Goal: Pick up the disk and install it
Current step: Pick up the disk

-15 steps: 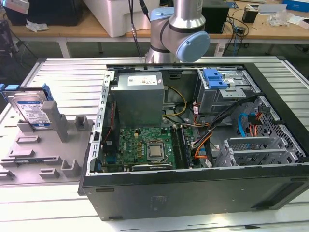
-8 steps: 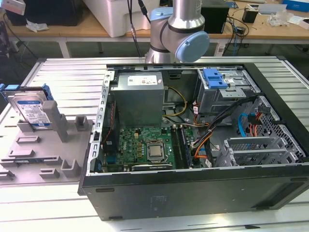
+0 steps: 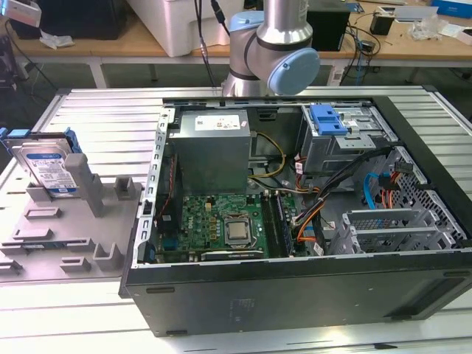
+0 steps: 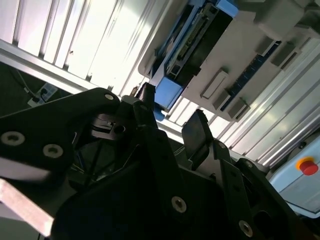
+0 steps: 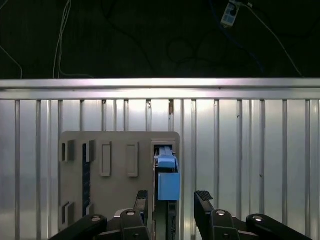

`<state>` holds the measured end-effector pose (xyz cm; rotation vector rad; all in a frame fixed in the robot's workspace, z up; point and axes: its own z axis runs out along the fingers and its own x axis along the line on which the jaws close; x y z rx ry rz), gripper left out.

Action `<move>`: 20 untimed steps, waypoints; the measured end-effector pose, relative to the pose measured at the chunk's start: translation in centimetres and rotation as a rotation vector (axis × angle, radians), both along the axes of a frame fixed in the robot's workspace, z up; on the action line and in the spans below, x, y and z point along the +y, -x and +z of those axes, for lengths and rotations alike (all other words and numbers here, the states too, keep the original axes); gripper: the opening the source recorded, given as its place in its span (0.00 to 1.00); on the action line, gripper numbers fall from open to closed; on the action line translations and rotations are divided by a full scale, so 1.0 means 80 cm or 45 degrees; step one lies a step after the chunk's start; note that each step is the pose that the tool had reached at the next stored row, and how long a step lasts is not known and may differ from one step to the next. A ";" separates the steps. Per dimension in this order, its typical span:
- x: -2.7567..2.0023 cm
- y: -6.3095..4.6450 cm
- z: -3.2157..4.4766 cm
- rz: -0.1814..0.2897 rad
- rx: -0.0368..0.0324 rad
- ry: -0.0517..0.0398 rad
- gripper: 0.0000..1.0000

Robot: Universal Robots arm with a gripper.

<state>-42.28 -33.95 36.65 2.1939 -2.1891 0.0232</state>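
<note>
The disk [image 3: 48, 166] leaned edge-up in a grey holder [image 3: 74, 228] on the tabletop [image 3: 96, 110], at the exterior view's left of the open computer case [image 3: 295, 295]. The pincer [image 5: 172, 195] stood open and empty, fingers [image 5: 202, 200] spread, the disk lined up between them but untouched.

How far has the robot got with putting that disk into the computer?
Nothing looks done yet: the disk stands in its grey holder, outside the open computer case. In hand: in the first wrist view the gripper is open and empty, aimed at the disk's edge. Left: both the pick-up and the install.
</note>
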 end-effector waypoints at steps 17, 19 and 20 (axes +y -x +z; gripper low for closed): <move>0.0005 0.007 -0.0120 0.000 -0.0017 -0.009 0.50; 0.0005 0.007 -0.0120 0.000 -0.0018 -0.009 0.50; 0.0004 0.007 -0.0122 0.000 -0.0020 -0.009 0.50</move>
